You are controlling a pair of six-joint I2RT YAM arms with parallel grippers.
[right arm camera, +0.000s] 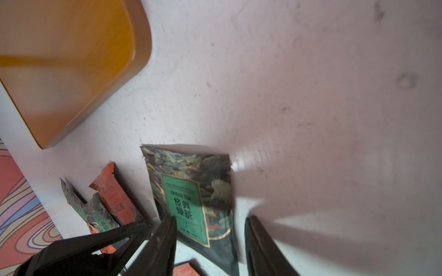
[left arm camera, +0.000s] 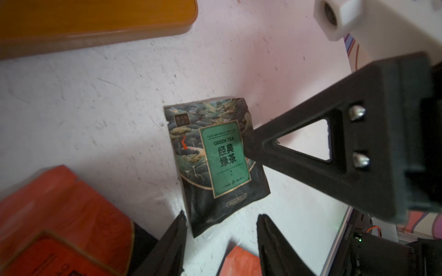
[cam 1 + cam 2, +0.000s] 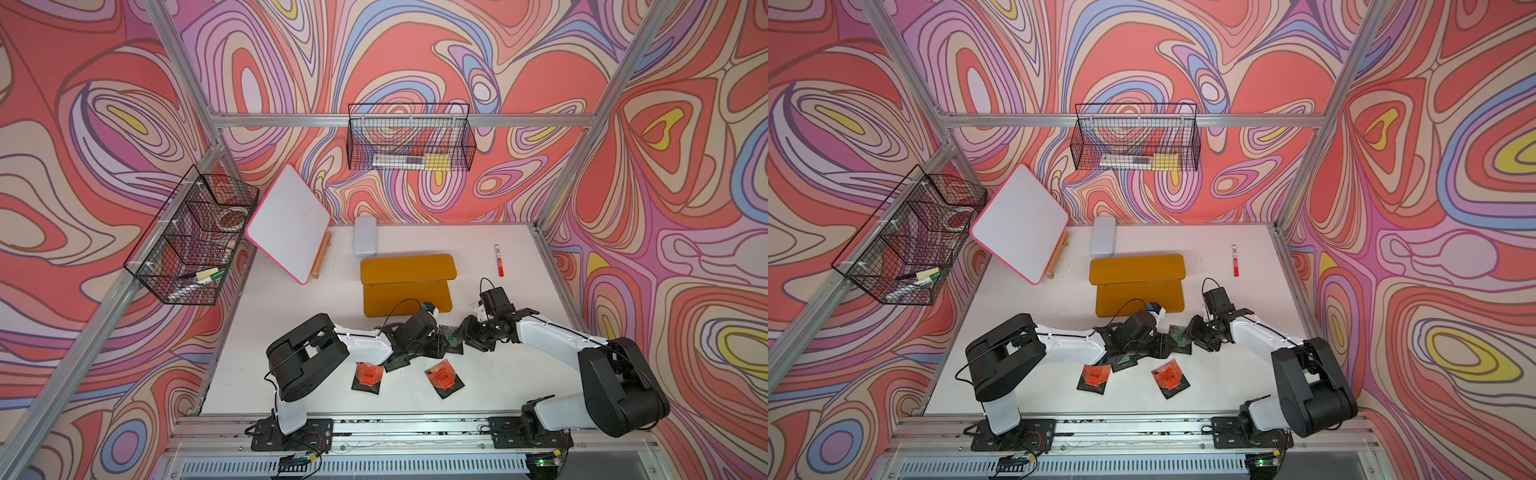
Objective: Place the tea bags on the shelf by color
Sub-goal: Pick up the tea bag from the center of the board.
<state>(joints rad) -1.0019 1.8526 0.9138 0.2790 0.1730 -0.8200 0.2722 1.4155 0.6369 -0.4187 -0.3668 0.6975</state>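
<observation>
Green tea bag lies flat, label up, on the white table, just in front of the lower board of the shelf. It sits between the two arms.

Left gripper is low over it with jaws apart. They straddle one end of the bag and do not clamp it.

Right gripper is also spread, with the same bag between its fingers. In the left wrist view one right finger touches the bag's edge by the label.

Other tea bags, all on the table near the front:
- second green tea bag, partly under the left gripper
- third orange tea bag, overlapping the second green one
- left orange tea bag, in the open
- right orange tea bag, in the open

Shelf is mustard yellow with two steps, near mid-table.

Table surface is matte white. Up close it is scuffed and speckled with dark marks, with soft arm shadows.

- pale box stands behind the shelf
- red marker lies off to the right
- pink-rimmed whiteboard leans on a wooden stand at back left

Walls carry a swirl print in coral, lilac, blue and yellow. An aluminium frame runs around the cell. One wire basket hangs on the left wall and a back basket hangs on the rear bar. Both hold small items too small to name. Arm bases are bolted to the front rail.
</observation>
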